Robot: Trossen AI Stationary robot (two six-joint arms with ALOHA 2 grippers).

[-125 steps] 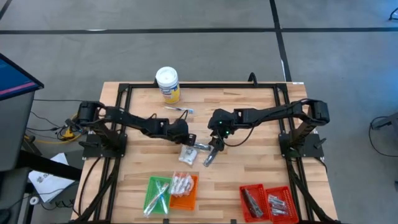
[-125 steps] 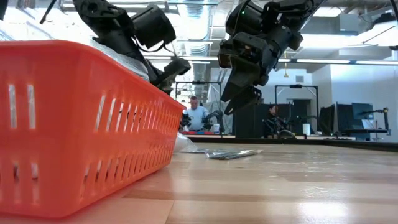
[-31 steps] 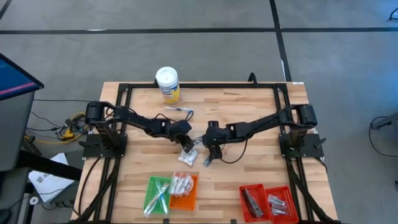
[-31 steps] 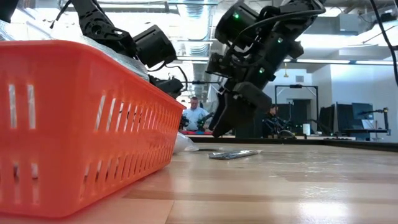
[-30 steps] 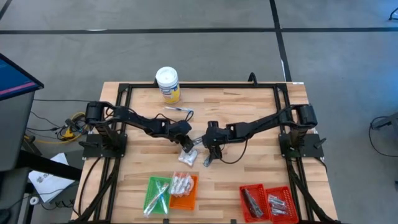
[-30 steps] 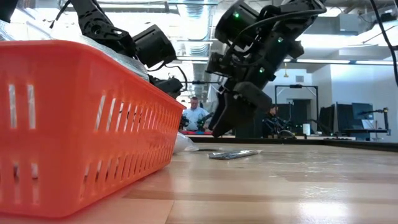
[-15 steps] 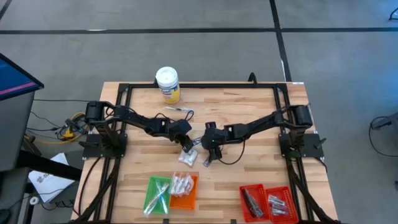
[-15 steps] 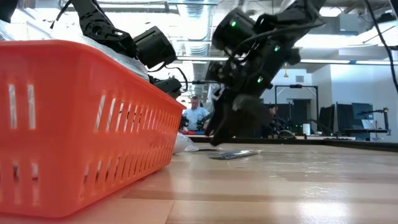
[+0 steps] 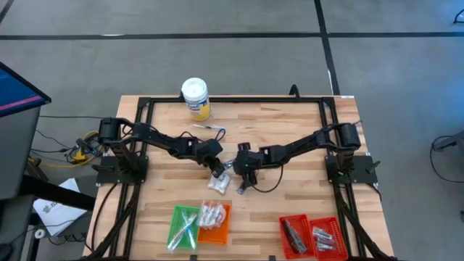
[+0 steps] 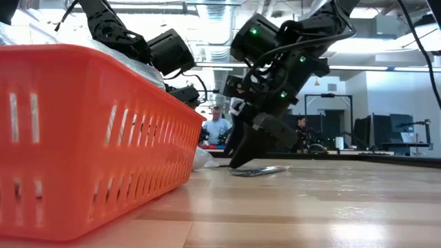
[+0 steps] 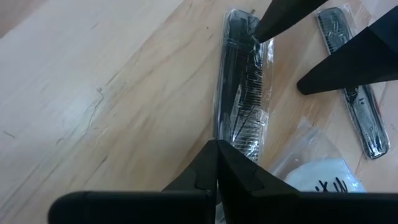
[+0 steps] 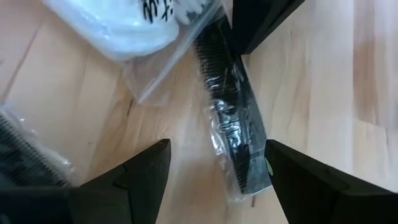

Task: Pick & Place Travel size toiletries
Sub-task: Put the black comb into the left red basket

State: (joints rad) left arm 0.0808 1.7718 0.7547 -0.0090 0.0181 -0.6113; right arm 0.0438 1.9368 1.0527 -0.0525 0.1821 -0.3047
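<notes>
Black plastic teeth under crinkled clear wrap: that is a comb [image 12: 231, 138], lying flat on the wooden table [image 9: 290, 130] between the spread fingers of the right gripper [image 9: 236, 171]. Its jaws stand wide, one dark finger [image 12: 134, 177] on each side of the comb, neither clearly touching it. The comb's far end runs under a clear bag holding a white packet [image 12: 138, 22] with dark print, so its full length is hidden. A second wrapped comb [image 11: 364, 118] lies just beside the first in the left wrist view, partly cut off by the frame edge and by the right gripper's fingers.

The left gripper [image 9: 214, 165] sits low at the table's middle with its jaws pressed together, tips at the near end of the first comb; whether they pinch the wrap cannot be told.

From above, the small things at the centre blur into one pale cluster and cannot be counted apart. Near the table's back edge lies one thin clear-wrapped stick [image 9: 209, 128]. One white-lidded tub [image 9: 195, 97] with a yellow label stands at the back. At the front are one green tray [image 9: 176, 221], one orange tray [image 9: 221, 225] and two red trays [image 9: 313, 235], each with small items too fine to count. In the low view the orange tray fills the left side and hides the left gripper's fingertips; people in the room behind are small and indistinct.
</notes>
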